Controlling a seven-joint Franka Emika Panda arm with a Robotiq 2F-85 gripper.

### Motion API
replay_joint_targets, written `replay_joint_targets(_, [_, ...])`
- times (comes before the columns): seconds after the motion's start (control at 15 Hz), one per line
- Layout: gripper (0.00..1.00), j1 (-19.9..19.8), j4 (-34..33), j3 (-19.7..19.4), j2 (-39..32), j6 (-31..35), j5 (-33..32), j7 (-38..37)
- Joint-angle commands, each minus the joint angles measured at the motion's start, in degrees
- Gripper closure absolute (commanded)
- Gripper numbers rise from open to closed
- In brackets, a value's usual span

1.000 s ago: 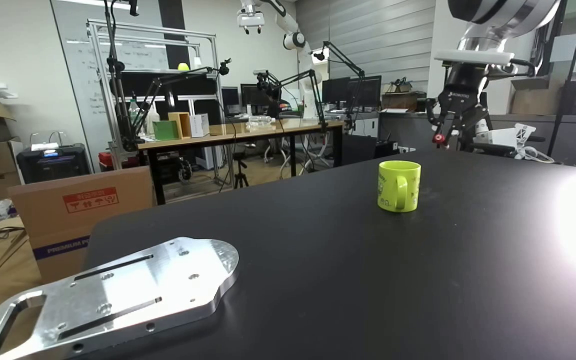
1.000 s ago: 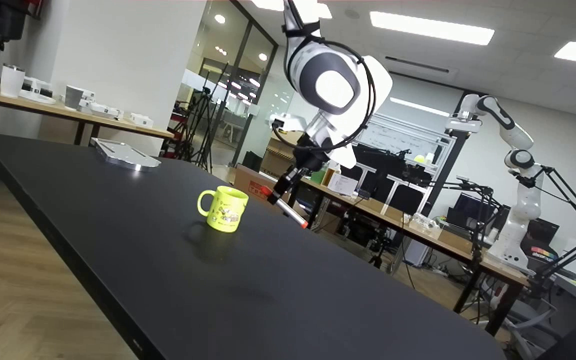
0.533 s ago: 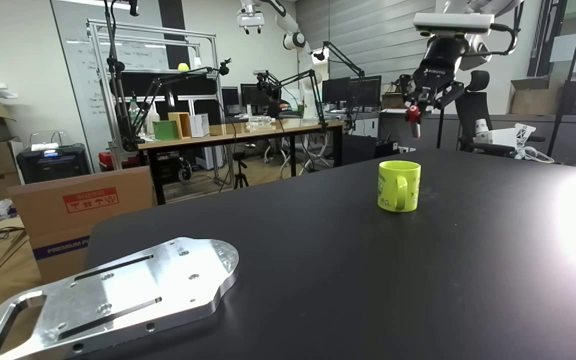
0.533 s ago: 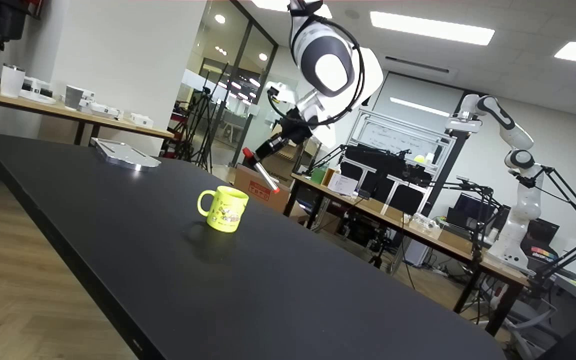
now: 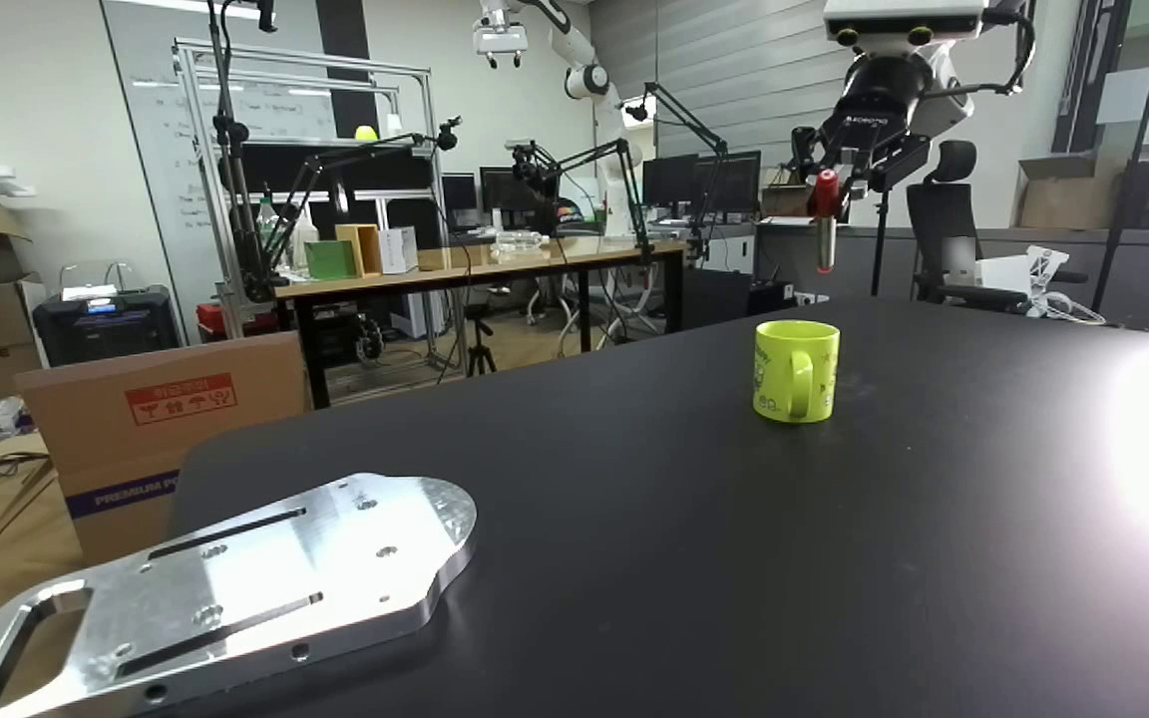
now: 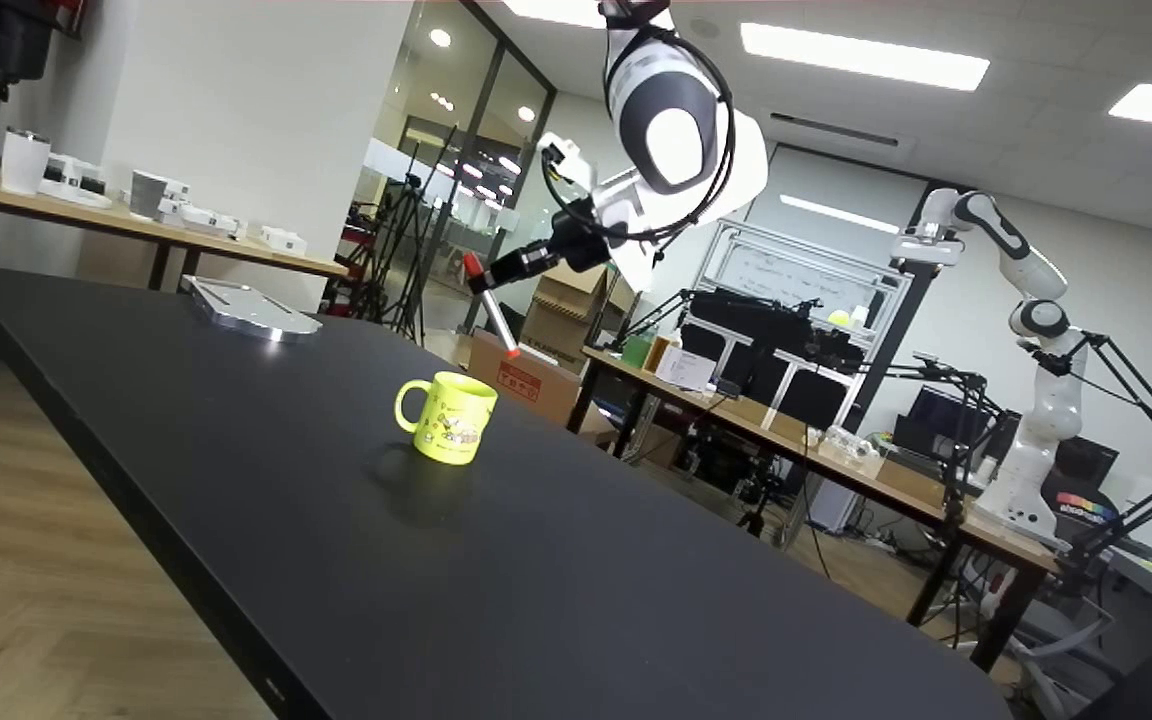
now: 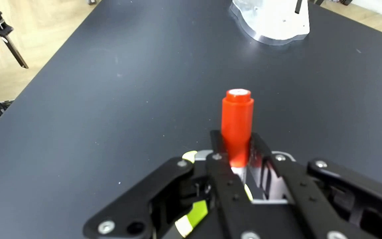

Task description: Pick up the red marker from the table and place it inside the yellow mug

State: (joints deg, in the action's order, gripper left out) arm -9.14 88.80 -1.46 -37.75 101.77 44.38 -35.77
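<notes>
The red marker has a red cap, a pale body and a red lower tip. It is held above the table, nearly upright in an exterior view and tilted in an exterior view. My gripper is shut on its red cap end. In the wrist view the fingers grip the red cap of the marker. The yellow mug stands upright on the black table, below the marker's tip and apart from it. The mug shows its handle. In the wrist view the mug is mostly hidden behind the fingers.
A silver metal plate lies on the table's far end; it also shows in the wrist view. A cardboard box stands beside the table. A wooden workbench and another robot arm are behind.
The gripper has carried the marker closer to the mug. It has moved left in both exterior views. The marker has turned from lying more level to hanging more steeply, tip down.
</notes>
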Motion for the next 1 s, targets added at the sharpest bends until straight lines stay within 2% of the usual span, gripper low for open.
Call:
replay_joint_targets(0.0, [0.94, -0.11, -4.21, -0.53, -3.97, -3.44, 2.01, 0.09])
replay_joint_targets(0.07, [0.94, 0.81, -4.42, -1.24, -4.63, -3.02, 0.91, -1.65])
replay_joint_targets(0.13, [0.78, 0.86, -1.4, -1.29, -2.48, -1.44, 1.33, 0.49])
replay_joint_targets(0.73, [0.78, 1.0, -2.76, -1.46, -4.22, -1.82, 1.24, 0.4])
replay_joint_targets(0.8, [0.94, 1.0, -2.76, -1.46, -4.22, -1.83, 1.24, 0.4])
replay_joint_targets(0.93, [0.94, 0.44, -3.36, -1.0, -4.63, -2.97, 2.0, 0.93])
